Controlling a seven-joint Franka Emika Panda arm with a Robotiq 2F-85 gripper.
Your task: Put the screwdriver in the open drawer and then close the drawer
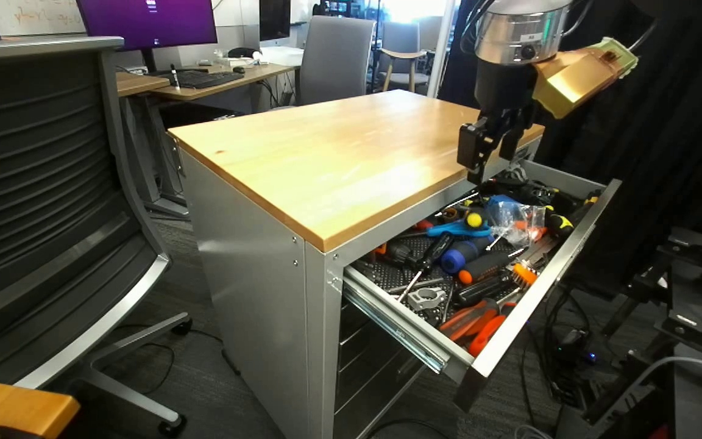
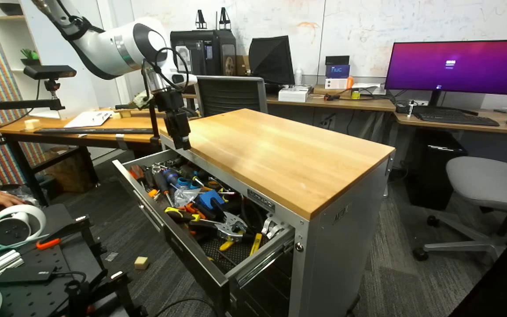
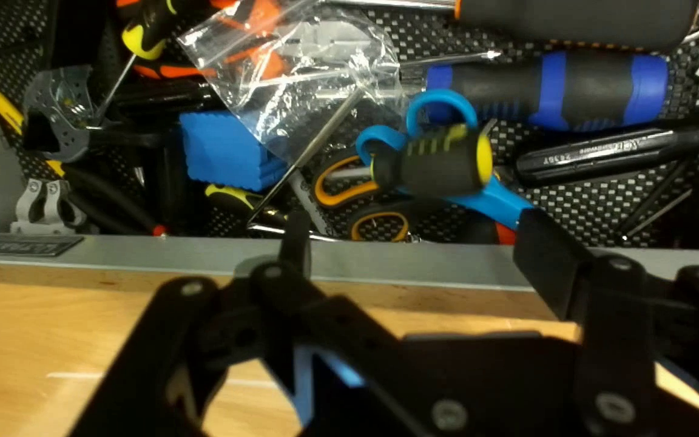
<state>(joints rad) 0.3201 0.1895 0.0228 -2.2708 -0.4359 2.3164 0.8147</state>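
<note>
The screwdriver, stubby and black with a yellow end cap, lies in the open drawer on top of blue-handled scissors in the wrist view (image 3: 431,161). In an exterior view its yellow cap shows as a round spot (image 1: 475,219). The grey metal drawer (image 1: 523,311) is pulled well out of the cabinet; its front also shows in an exterior view (image 2: 178,248). My gripper (image 1: 490,166) is above the drawer's back edge, beside the wooden top. In the wrist view its fingers (image 3: 413,243) are wide apart with nothing between them. The gripper also shows in an exterior view (image 2: 182,143).
The drawer holds many tools: a blue-black screwdriver (image 3: 580,91), a clear plastic bag (image 3: 319,67), a blue block (image 3: 228,149) and orange-handled pliers (image 1: 473,320). The cabinet's wooden top (image 2: 280,154) is above the drawer. A black cart (image 2: 60,273) stands in front of it.
</note>
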